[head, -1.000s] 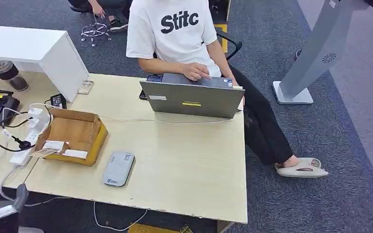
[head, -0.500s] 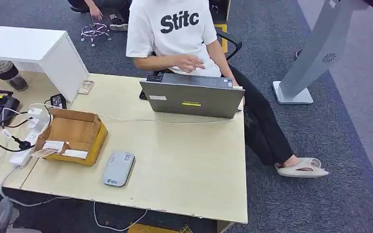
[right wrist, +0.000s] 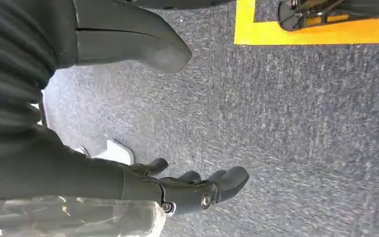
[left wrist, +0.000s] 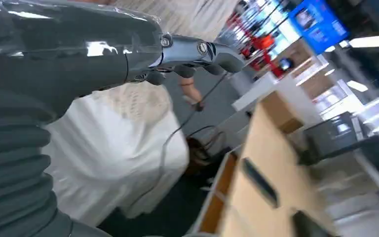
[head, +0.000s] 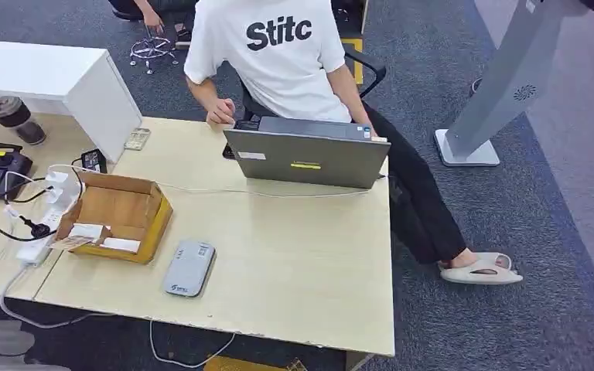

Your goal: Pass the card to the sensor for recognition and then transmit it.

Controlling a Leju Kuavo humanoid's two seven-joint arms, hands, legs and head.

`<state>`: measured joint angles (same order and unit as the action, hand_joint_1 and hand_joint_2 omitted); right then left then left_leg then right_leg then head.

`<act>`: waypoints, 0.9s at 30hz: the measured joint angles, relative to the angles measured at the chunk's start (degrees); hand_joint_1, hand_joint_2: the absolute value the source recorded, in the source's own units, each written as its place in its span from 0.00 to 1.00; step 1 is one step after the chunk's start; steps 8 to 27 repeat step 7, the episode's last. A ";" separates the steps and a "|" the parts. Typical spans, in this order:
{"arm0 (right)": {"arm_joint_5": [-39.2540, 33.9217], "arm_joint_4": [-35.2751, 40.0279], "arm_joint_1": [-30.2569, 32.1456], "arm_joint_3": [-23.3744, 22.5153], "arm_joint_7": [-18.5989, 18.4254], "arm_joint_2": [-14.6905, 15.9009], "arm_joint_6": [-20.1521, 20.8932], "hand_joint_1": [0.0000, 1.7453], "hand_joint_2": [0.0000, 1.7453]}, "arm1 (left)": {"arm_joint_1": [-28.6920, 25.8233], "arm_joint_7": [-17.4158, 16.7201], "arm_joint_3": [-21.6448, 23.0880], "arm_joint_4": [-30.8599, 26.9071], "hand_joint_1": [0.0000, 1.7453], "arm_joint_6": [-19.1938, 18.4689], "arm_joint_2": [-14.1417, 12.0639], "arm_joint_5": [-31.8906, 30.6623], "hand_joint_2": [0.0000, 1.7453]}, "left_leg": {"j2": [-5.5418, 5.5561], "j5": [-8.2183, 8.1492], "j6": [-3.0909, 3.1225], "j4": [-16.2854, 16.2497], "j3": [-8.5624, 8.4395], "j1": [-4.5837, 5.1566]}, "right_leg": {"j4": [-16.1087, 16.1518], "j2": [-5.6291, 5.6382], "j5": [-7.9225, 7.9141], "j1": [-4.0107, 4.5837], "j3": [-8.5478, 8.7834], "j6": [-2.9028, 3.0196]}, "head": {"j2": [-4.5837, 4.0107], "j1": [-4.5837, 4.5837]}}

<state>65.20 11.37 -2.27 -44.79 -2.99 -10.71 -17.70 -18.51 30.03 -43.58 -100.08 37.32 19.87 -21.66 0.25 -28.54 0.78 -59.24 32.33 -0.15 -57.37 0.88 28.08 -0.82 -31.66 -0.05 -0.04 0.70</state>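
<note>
- Cards (head: 87,231), small and white, seem to lie in the brown box (head: 157,224) on the counter (head: 302,255). I cannot read them.
- The grey sensor (head: 189,268) lies flat just beside the box, with nothing on it.
- The left hand (left wrist: 143,57) is up in the air near the counter's edge, fingers loose and holding nothing.
- The right hand (right wrist: 177,190) hangs over the carpet, fingers apart and holding nothing.
- A person (head: 278,62) sits behind the laptop (head: 307,158).
- With no card in a hand, this fits two times: a card yet to be picked up, or one already shown and given away.
</note>
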 joint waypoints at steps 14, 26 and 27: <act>-0.07 0.00 0.32 -0.72 0.61 -0.70 -0.94 0.00 1.00 | 3.34 0.07 -4.02 23.63 0.00 2.57 0.13 -2.95 1.00 | 0.02 0.00 0.01 0.00 -0.04 0.00 | 0.01 -0.04 0.02 0.00 0.03 -0.03 | 0.00 0.04; -0.07 0.00 0.32 -0.72 0.61 -0.70 -0.94 0.00 1.00 | 3.34 0.07 -4.02 23.63 0.00 2.57 0.13 -2.95 1.00 | 0.02 0.00 0.01 0.00 -0.04 0.00 | 0.01 -0.04 0.02 0.00 0.03 -0.03 | 0.00 0.04; -0.07 0.00 0.32 -0.72 0.61 -0.70 -0.94 0.00 1.00 | 3.34 0.07 -4.02 23.63 0.00 2.57 0.13 -2.95 1.00 | 0.02 0.00 0.01 0.00 -0.04 0.00 | 0.01 -0.04 0.02 0.00 0.03 -0.03 | 0.00 0.04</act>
